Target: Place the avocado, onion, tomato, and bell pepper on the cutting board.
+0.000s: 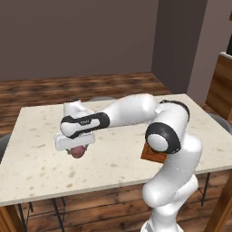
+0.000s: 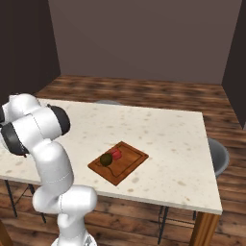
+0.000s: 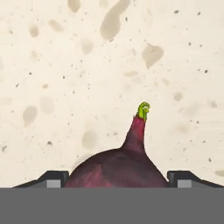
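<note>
The hand (image 1: 77,146) sat low over the table (image 1: 41,136), jaws wide around the onion (image 3: 118,168), pressed to its sides. Round, firm, smooth-skinned, probably slippery: best squeezed across its widest middle, below the stalk.

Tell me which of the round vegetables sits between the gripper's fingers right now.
The onion, the maroon bulb with a green-tipped neck, flanked by the gripper. The dark avocado and the red item beside it lie on the cutting board.
</note>
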Controlling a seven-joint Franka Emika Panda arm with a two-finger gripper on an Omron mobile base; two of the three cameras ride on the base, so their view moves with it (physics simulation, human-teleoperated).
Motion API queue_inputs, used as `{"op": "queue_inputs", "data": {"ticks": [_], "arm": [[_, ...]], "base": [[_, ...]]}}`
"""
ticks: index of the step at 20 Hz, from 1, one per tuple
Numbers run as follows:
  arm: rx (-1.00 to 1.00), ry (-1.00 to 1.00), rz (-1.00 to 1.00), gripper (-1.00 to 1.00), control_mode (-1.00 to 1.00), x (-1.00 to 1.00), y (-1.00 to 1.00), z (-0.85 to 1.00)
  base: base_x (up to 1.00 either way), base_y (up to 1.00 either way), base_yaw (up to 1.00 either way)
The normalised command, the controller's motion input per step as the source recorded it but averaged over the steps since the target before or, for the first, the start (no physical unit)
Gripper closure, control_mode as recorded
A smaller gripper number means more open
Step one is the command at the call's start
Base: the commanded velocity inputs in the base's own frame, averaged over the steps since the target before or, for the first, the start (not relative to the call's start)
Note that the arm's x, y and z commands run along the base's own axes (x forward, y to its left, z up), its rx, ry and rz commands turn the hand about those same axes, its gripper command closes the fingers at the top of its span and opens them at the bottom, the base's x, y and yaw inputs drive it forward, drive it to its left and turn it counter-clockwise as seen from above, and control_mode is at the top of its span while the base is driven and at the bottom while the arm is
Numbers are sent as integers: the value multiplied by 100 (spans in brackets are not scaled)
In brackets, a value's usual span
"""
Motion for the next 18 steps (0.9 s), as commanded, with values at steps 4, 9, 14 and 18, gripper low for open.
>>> {"op": "queue_inputs", "data": {"ticks": [4, 9, 14, 18], "arm": [[2, -7, -11, 100, -100, -40, -75, 87], [7, 0, -15, 100, -100, -40, -100, 75], [5, -6, -19, 100, -100, -54, -100, 66], [0, -16, -21, 100, -100, -45, -100, 61]], "base": [[0, 0, 0], [0, 0, 0], [0, 0, 0], [0, 0, 0]]}}
